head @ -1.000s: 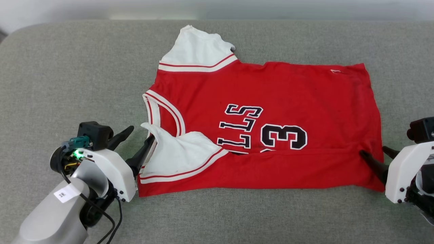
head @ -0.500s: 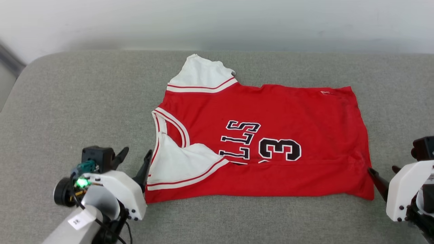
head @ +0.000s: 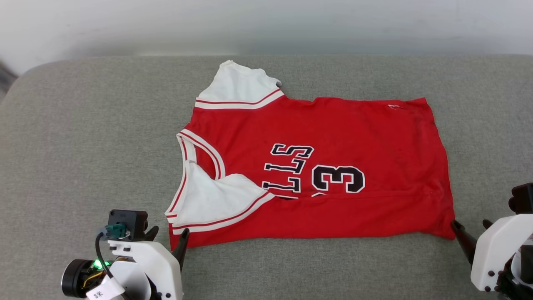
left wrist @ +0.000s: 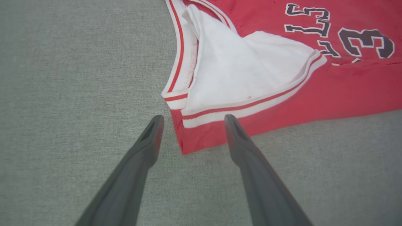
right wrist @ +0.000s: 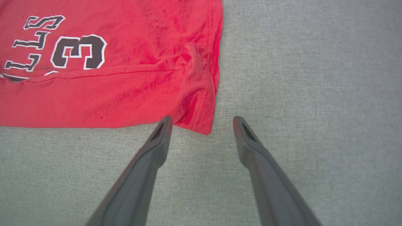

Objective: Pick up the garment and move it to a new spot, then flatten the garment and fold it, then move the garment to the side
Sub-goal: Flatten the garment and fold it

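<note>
on the grey cushion (head: 83, 125), the garment (head: 333, 129) lies half-folded lengthwise.

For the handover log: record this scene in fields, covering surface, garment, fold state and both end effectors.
Surface: grey woven fabric pad
Garment: red basketball jersey with white sleeves and black print, lying flat
Fold: near long edge turned over the print; near sleeve folded in
Left end effector: open, at near collar-side corner
Right end effector: open, at near hem corner
</note>
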